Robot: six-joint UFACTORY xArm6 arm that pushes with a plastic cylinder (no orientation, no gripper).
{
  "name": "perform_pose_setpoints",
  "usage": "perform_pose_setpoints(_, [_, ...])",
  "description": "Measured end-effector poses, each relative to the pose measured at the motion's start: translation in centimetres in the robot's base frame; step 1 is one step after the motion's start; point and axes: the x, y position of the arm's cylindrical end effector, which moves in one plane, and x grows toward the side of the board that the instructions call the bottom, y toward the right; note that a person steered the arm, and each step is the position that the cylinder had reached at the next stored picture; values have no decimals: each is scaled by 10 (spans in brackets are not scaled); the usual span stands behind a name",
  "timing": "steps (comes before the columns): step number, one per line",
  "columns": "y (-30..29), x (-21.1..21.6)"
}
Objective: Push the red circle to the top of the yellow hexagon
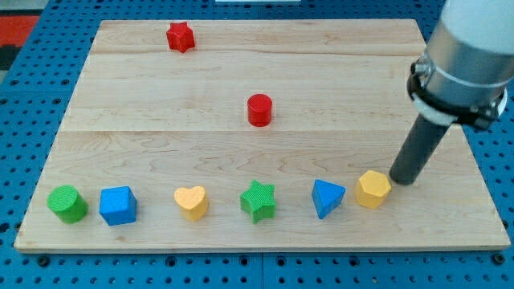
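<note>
The red circle stands near the middle of the wooden board, apart from the other blocks. The yellow hexagon sits at the right end of the row along the view's bottom. My tip rests on the board just right of the yellow hexagon, close to it or touching it, and far to the lower right of the red circle. The dark rod rises from the tip up to the right.
A red star lies at the view's top left. The bottom row holds, from left, a green cylinder, a blue cube, a yellow heart, a green star and a blue triangle.
</note>
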Motion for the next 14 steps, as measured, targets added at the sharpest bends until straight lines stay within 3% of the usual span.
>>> perform_pose_setpoints(1, [-10, -20])
perform_pose_setpoints(5, [-32, 27])
perform_pose_setpoints(6, [-25, 16])
perform_pose_setpoints(8, [-72, -68])
perform_pose_setpoints(9, [-77, -152])
perform_pose_setpoints(10, [-166, -163])
perform_pose_setpoints(11, [-179, -114])
perform_pose_setpoints(12, [-173, -98])
perform_pose_setpoints(13, [-230, -98])
perform_pose_setpoints(14, [-235, -82])
